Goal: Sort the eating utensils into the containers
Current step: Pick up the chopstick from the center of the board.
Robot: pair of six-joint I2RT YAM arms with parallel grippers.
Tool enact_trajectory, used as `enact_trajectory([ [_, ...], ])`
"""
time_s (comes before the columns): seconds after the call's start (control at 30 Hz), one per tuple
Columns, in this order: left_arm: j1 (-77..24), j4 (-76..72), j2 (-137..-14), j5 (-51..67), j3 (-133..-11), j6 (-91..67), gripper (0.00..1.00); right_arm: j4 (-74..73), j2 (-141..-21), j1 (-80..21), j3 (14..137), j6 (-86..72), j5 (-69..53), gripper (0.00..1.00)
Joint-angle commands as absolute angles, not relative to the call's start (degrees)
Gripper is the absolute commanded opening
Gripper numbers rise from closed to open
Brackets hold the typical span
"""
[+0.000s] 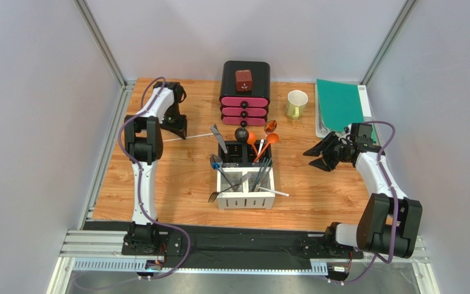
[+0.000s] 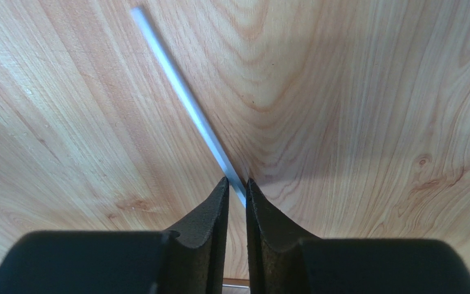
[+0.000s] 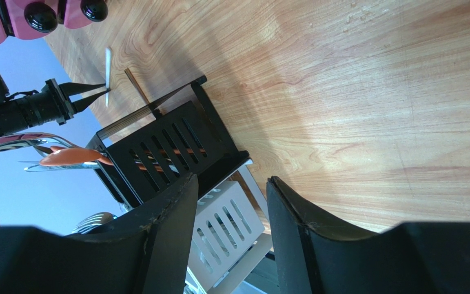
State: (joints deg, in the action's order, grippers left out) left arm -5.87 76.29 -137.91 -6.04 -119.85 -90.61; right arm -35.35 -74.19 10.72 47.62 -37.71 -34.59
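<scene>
On the wooden bench (image 1: 176, 190), the square four-compartment caddy (image 1: 245, 184) stands about midway between the left and right edges. Its two white slotted compartments face the near edge and its two black ones sit behind. Silver forks and spoons (image 1: 219, 174) and dark chopsticks (image 1: 261, 173) stand in the white compartments. Orange plastic spoons (image 1: 269, 138) and a black round-bowled spoon (image 1: 242, 133) rise from the black ones.

A thin pale silvery stick (image 1: 197, 135) lies flat on the bench, between the caddy's far-left corner and the left edge. The left fingers (image 2: 236, 185) point down onto it and are drawn almost together, with the stick running into the narrow gap between their tips. Whether they actually pinch it cannot be told.

The right fingers (image 3: 231, 180) stand well apart with nothing between them, hovering over bare wood toward the right edge, beside the caddy.

Along the far edge stand a black box with pink drawers (image 1: 245, 98) and a pale green mug (image 1: 296, 104). A green flat board (image 1: 340, 104) lies at the far right corner.
</scene>
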Motion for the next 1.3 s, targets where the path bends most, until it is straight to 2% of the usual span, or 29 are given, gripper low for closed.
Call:
enact_trajectory([
  [0.0, -6.2, 83.1, -138.3, -5.9, -120.0, -88.1, 0.19, -33.0, -74.4, 11.2, 47.3, -37.5, -36.1, 0.50],
  [0.27, -6.1, 81.5, -133.5, -8.5, -113.7, -85.2, 0.10, -32.9, -74.3, 11.2, 47.4, -38.0, -36.3, 0.50],
  [0.4, -5.4, 78.9, -130.3, -11.0, -110.0, -79.7, 0.00, -32.8, -74.1, 11.2, 47.7, -38.3, -36.6, 0.50],
  [0.67, -5.1, 77.7, -125.0, -19.1, -108.8, -66.5, 0.00, -32.3, -72.7, 11.2, 45.6, -39.0, -37.3, 0.50],
  [1.03, -5.5, 63.8, -112.2, -22.5, -92.1, -42.7, 0.00, -32.2, -69.5, 11.2, 43.9, -40.5, -38.3, 0.48],
  [1.27, -7.1, 53.4, -92.7, -18.9, -79.3, -33.1, 0.00, -31.5, -67.0, 11.1, 41.8, -42.9, -38.2, 0.47],
])
